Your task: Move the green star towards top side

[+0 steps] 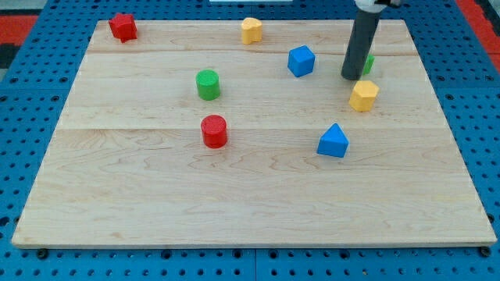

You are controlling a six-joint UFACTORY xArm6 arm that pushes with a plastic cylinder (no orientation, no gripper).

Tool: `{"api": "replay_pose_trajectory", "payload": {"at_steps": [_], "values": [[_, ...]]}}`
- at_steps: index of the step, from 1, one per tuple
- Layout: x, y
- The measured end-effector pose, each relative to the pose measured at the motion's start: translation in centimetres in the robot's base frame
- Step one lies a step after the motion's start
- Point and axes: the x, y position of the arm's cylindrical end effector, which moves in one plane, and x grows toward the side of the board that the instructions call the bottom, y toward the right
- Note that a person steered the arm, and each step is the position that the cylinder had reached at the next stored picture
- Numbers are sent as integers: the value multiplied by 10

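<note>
**benchguy:** ok so where's the green star? I can barely find it.

**rodpusher:** yeah, it's almost all hidden. Only a small green sliver pokes out on the view's right side of the rod, just above my tip. Can't make out any star points, the rod covers them. Whether my tip is actually touching it, can't tell. Tool's just a plain dark rod, nothing on it that opens or closes, end down on the wooden board.

**benchguy:** what's around it, nearest first?

**rodpusher:** closest is the yellow hexagon block, just below and slightly to the view's right of my tip. Then the blue cube, off to the view's left and a bit higher. Blue wedge-shaped block sits further down toward the view's bottom. Farther left: yellow block up near the top edge, green cylinder, red cylinder below that one, and way off in the top-left corner a red star-ish block.

**benchguy:** room to go up?

**rodpusher:** a short strip of bare wood between the green sliver and the board's top edge, no block in it. The board's right edge is near on the view's right. Big open stretch along the view's bottom.
</note>
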Motion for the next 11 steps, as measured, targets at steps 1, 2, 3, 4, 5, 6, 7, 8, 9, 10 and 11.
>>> {"api": "replay_pose_trajectory", "payload": {"at_steps": [1, 2, 3, 4, 5, 6, 7, 8, 9, 10, 11], "values": [[-11, 9], [-9, 44], [-16, 54], [-32, 53], [-42, 43], [-34, 28], [-40, 20], [-47, 18], [-58, 18], [-76, 18], [-79, 22]]}}
